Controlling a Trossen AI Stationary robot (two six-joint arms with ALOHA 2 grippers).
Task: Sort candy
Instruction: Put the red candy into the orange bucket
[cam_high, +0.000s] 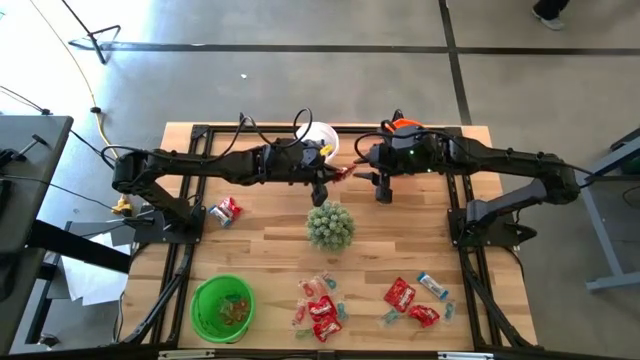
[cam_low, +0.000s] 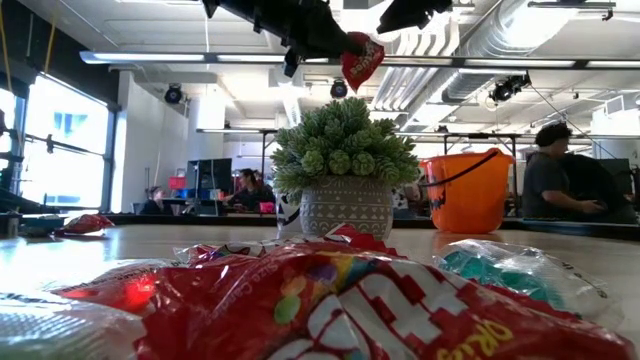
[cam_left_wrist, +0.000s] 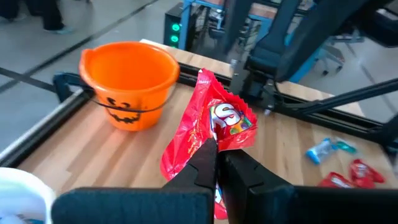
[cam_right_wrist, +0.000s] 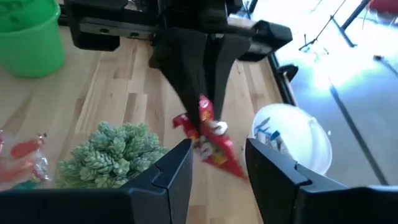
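The scene is bright and evenly lit. In the low view, long ceiling lamps (cam_low: 300, 60) run across the top of the frame, and a tall window (cam_low: 60, 130) at the left is almost white with daylight. There the shiny red candy packets (cam_low: 330, 300) at the bottom are very close and still fairly sharp, and the green spiky plant in its patterned pot (cam_low: 345, 165) in the centre is sharp. In the high view, the light wooden slatted table (cam_high: 270, 255) shows only soft, short shadows under the arms. In the right wrist view, the upper right corner is washed out by glare on the grey floor (cam_right_wrist: 348, 56), and the round white plastic bucket (cam_right_wrist: 305, 140) looks overexposed. Both wrist views are slightly blurred, and their own dark fingers at the bottom are soft.
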